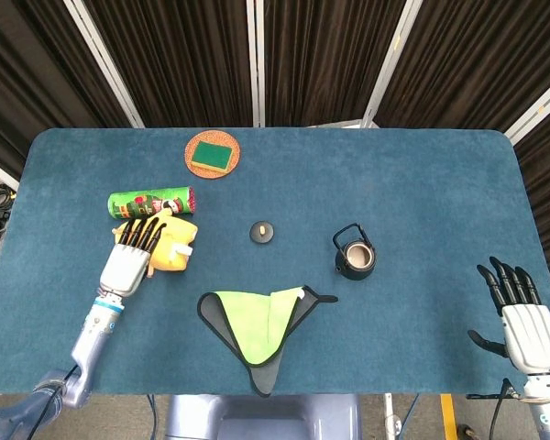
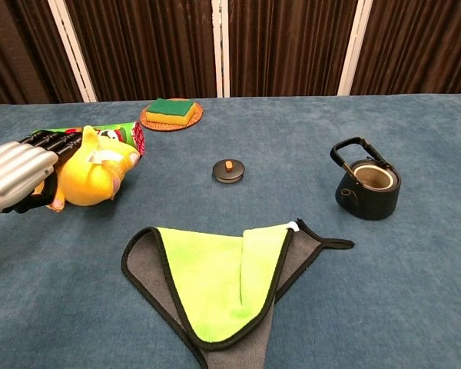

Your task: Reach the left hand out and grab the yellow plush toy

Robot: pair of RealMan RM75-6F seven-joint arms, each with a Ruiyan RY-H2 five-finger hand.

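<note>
The yellow plush toy (image 1: 171,246) lies at the table's left, just below a green chip can (image 1: 151,203). My left hand (image 1: 128,257) is on the toy's left side, fingers stretched over its top and the thumb tucked under it. In the chest view the toy (image 2: 92,175) sits tilted against the silver left hand (image 2: 17,175) at the frame's left edge. My right hand (image 1: 518,312) hangs off the table's near right corner, fingers spread and holding nothing.
The green can (image 2: 117,132) touches the toy's far side. A green sponge on an orange coaster (image 1: 212,154) lies further back. A small black lid (image 1: 262,232), a black kettle (image 1: 355,254) and a green-and-grey cloth (image 1: 257,330) occupy the middle.
</note>
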